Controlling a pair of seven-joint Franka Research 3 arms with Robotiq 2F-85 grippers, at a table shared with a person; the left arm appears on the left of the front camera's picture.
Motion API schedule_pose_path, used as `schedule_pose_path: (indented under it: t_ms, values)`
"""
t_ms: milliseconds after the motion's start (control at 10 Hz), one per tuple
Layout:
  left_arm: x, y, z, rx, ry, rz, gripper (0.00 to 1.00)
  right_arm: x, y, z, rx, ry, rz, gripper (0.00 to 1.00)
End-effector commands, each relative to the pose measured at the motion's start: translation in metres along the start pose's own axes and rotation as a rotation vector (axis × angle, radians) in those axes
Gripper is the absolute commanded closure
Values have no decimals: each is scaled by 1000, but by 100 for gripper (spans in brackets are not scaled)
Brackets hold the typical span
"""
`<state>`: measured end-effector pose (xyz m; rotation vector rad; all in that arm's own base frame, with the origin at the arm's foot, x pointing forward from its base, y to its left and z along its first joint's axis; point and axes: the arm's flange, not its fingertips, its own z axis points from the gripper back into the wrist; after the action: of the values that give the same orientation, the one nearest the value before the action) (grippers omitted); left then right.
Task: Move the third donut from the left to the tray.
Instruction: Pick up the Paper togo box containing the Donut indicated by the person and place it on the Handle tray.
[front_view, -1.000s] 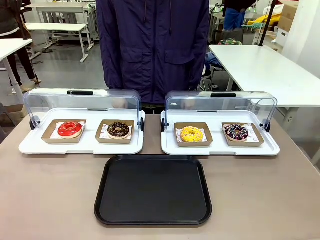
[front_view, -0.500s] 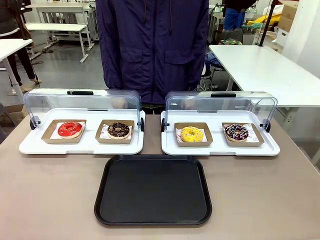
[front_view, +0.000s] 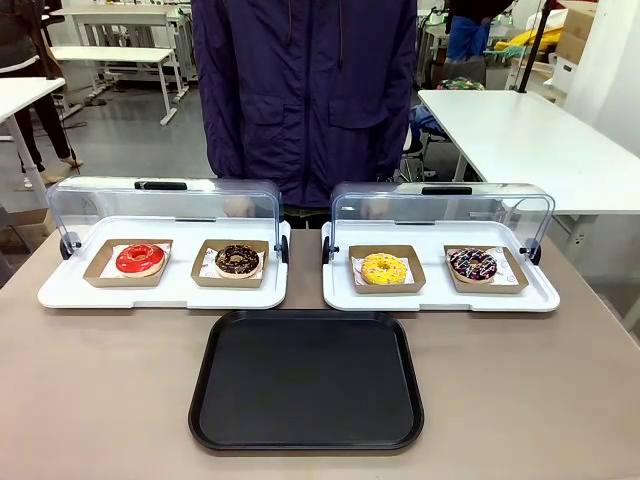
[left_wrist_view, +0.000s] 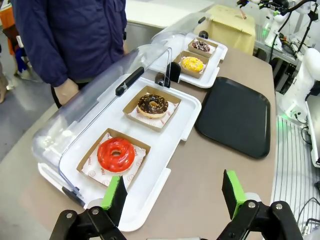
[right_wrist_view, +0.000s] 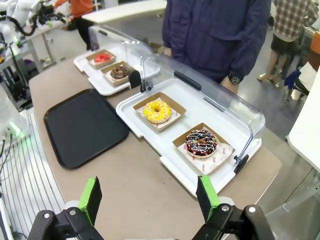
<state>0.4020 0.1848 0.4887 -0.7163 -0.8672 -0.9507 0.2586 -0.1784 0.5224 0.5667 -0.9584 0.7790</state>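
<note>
Nothing done yet: yellow-iced ring donut w/ coloured sprinkles (front_view: 383, 268) sits in its brown cardboard square (front_view: 386, 284) on the right-hand white tray (front_view: 440, 297), clear lid (front_view: 440, 205) flipped back. Black rectangular plastic tray (front_view: 306, 385) is bare. Left gripper (left_wrist_view: 175, 192) & right gripper (right_wrist_view: 149, 196) gape wide, empty, well apart from it; pick & place both left to do

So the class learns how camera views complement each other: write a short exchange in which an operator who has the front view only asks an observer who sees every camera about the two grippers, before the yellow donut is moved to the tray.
Operator: I have the front view only. Is the right gripper open?
Observer: Yes, the right gripper is open and holds nothing.
Operator: And the left?
Observer: The left gripper is open too, over the table near the red donut.
</note>
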Motion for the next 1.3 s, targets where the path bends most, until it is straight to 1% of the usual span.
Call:
schedule_pose_path:
  t_ms: [0, 1200]
  values:
    - [1, -1, 1, -6, 0, -8, 0, 2, -1, 2, 3, -16, 25, 0]
    - [1, -1, 1, -6, 0, -8, 0, 2, -1, 2, 3, -16, 25, 0]
